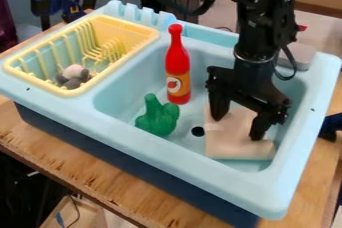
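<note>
The beige cloth (232, 139) is lying on the floor of the light-blue toy sink (123, 103), in the lower right part of the basin, with a thicker, rounded edge running along its 6 o'clock side. The black pincer (236, 127) is hanging down over the cloth from 12 o'clock, its two fingers standing open and apart, one toward 10 o'clock and the other toward 4 o'clock, with part of the cloth showing between them. Whether the fingertips are pressing on it, I cannot tell.

Just beside the cloth, at 9 o'clock, the round dark drain hole (198, 131) is showing. Farther out, between 9 and 10 o'clock, a green toy vegetable (158, 118) is resting in the basin. Toward 11 o'clock, a red toy ketchup bottle (178, 63) is sitting near the vegetable, its narrow top pointing to 12 o'clock.

Well apart from the cloth, toward 10 o'clock, a yellow dish rack (148, 36) is filling the sink's other compartment, and a grey and pale pink object (73, 76) is lying inside it. The whole sink is standing on a wooden surface (90, 171).
</note>
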`<state>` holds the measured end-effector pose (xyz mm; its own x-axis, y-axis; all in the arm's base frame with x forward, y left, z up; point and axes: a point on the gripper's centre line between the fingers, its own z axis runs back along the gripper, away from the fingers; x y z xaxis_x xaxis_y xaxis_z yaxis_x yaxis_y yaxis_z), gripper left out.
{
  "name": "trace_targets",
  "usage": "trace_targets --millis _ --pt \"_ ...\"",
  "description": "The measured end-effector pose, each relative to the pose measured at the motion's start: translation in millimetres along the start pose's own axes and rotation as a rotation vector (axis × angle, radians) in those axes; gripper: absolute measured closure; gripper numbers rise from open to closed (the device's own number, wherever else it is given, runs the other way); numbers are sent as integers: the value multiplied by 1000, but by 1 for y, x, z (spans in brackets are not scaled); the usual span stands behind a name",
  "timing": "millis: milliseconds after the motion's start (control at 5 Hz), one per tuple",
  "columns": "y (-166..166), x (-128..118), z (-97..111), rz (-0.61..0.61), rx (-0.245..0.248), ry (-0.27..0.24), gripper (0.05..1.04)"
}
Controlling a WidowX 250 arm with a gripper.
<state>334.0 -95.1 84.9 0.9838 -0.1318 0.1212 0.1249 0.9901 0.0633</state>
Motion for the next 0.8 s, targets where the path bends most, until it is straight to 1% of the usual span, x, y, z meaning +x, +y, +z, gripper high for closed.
trace_targets --millis 200,400,600,800 --pt "-2 -6 -1 -12 1 11 83" --pt "-6 -22 -1 -10 -36 37 83" --pt "-10 -42 0 -38 -83 69 83" --pt "-10 -60 4 -72 -114 93 83"
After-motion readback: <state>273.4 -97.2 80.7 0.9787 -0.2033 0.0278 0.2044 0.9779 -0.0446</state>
